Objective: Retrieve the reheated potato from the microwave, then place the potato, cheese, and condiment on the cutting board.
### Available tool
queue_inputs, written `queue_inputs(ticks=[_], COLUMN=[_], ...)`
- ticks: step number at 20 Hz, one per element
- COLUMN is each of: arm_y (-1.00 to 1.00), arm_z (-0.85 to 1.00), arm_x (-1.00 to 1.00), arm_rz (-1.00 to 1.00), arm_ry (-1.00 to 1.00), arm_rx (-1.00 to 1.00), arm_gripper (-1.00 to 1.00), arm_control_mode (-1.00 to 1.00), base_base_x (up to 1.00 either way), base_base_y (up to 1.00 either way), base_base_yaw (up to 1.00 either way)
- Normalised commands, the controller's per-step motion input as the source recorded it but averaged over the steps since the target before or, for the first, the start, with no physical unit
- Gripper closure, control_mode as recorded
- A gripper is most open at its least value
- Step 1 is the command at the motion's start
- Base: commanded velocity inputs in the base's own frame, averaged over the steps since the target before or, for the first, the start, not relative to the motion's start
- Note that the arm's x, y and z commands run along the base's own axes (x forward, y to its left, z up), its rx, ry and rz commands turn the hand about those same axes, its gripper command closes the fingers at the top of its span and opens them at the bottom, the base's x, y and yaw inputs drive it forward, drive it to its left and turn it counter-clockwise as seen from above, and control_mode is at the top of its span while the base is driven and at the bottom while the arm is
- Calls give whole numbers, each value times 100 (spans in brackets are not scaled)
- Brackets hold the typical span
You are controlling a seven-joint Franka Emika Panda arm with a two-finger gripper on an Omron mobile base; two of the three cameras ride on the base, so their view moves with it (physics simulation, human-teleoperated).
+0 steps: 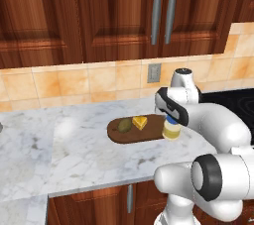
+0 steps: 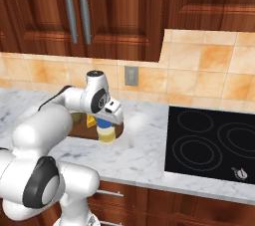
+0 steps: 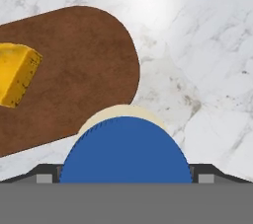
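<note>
I had the potato (image 1: 124,125) and cheese (image 1: 140,122) on the cutting board (image 1: 119,136). The condiment (image 1: 171,130) stood at the board's right end, my claw (image 1: 171,118) closed around its blue cap. Only placing it on the board appeared left.

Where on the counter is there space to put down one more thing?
The marble counter is bare to the left of the cutting board and in front of it. Another bare strip lies between the board's right end and the black cooktop. The board itself holds only the potato and cheese, with room at its right end for the condiment.
</note>
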Motion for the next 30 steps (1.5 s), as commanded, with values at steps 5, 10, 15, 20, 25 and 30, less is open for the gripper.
queue_inputs(ticks=[5,10,15,20,25,30], arm_y=[14,7,5,11,9,2], arm_z=[0,0,0,0,-8,-6], arm_x=[28,30,30,23,12,12], arm_rz=[0,0,0,0,0,0], arm_ry=[0,0,0,0,0,0], arm_rx=[0,0,0,0,0,0], arm_gripper=[100,100,100,100,100,100], arm_control_mode=[-100,-100,-100,-100,-100,-100], base_base_x=[0,0,0,0,0,0], base_base_y=[0,0,0,0,0,0], base_base_yaw=[0,0,0,0,0,0])
